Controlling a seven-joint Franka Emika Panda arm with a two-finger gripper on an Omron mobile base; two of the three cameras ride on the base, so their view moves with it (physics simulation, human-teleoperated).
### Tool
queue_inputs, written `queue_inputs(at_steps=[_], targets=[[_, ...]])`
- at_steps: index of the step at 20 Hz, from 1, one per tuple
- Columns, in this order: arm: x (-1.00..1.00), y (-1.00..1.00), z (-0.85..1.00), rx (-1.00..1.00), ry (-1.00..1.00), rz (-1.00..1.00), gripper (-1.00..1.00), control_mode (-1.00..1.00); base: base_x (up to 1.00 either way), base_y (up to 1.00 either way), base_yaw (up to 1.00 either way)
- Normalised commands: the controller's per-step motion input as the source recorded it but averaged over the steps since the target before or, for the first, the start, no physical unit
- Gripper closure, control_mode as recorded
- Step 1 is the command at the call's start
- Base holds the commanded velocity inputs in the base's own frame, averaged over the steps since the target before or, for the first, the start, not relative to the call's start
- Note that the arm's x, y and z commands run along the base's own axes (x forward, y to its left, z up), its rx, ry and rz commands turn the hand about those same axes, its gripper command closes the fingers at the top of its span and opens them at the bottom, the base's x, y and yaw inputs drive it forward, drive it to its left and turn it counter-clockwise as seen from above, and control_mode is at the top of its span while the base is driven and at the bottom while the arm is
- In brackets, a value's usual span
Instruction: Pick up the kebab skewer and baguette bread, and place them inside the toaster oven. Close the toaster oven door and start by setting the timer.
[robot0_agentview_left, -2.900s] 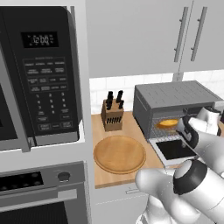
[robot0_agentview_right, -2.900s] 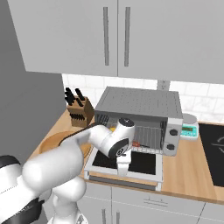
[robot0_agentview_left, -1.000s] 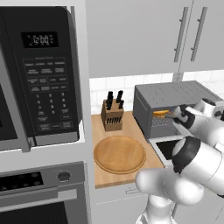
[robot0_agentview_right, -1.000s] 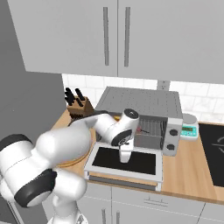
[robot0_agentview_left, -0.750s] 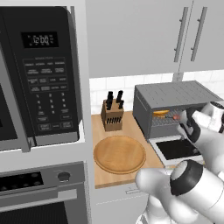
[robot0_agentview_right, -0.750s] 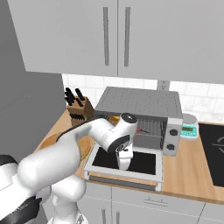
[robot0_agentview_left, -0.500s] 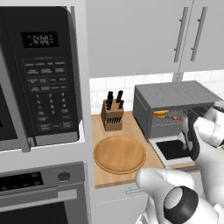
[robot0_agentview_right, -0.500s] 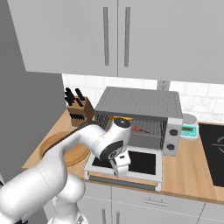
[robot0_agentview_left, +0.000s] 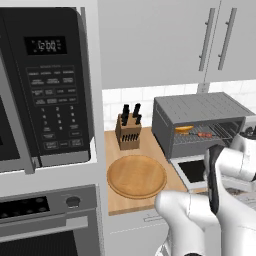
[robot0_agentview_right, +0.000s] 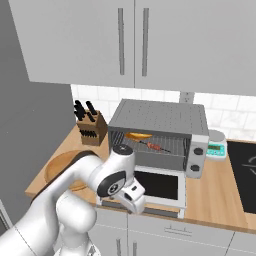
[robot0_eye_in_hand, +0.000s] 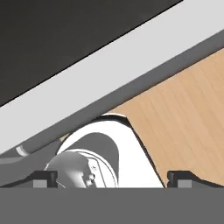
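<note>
Gripper (robot0_eye_in_hand: 112, 177) was spread wide and empty, nothing between the tips, which sat far apart at the bottom edge of the hand view. It was low at the front edge of the toaster oven door (robot0_agentview_right: 155, 185), camera looking down on the dark glass and silver frame with wooden counter (robot0_eye_in_hand: 183, 118) beside it. In the right base view the hand (robot0_agentview_right: 132, 195) sat just at the near left corner of the dropped door; whether it touched the frame or handle could not be told.

Door was fully down, flat, well open. Just beyond and above the gripper, the toaster oven (robot0_agentview_right: 160, 125) had both foods on its wire rack: baguette bread (robot0_agentview_right: 138, 135) toward the left of the rack, kebab skewer (robot0_agentview_right: 154, 146) just right of it, lying at a slant. Left base view agreed: bread (robot0_agentview_left: 184, 129) and skewer (robot0_agentview_left: 204, 134) side by side inside.

Progress, as judged: loading part looked done, both items in. Left to do: lift the door shut, then turn the timer knob (robot0_agentview_right: 199, 151) on the oven's right panel, farther right and above the gripper. Gripper placement above the door edge suggested the closing step was starting.

Farther left of the gripper: round wooden board (robot0_agentview_left: 137, 176) and knife block (robot0_agentview_left: 128, 131), not involved.
</note>
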Motion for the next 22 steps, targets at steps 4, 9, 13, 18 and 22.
queue_inputs(at_steps=[4, 9, 13, 18, 22], targets=[[0.07, 0.00, -0.45, 0.00, 0.00, 0.35, -1.00, -1.00, 0.00, 0.00, 0.00], [0.05, -0.12, -0.27, 0.00, -0.03, 0.36, -1.00, -1.00, 0.00, 0.00, 0.00], [0.08, -0.31, 0.00, 0.00, -0.11, 0.24, -1.00, -1.00, 0.00, 0.00, 0.00], [0.00, -0.24, -0.11, 0.00, -0.03, 0.14, -1.00, -1.00, 0.00, 0.00, 0.00], [0.03, -0.18, -0.36, 0.00, 0.00, 0.00, -1.00, -1.00, 0.00, 0.00, 0.00]])
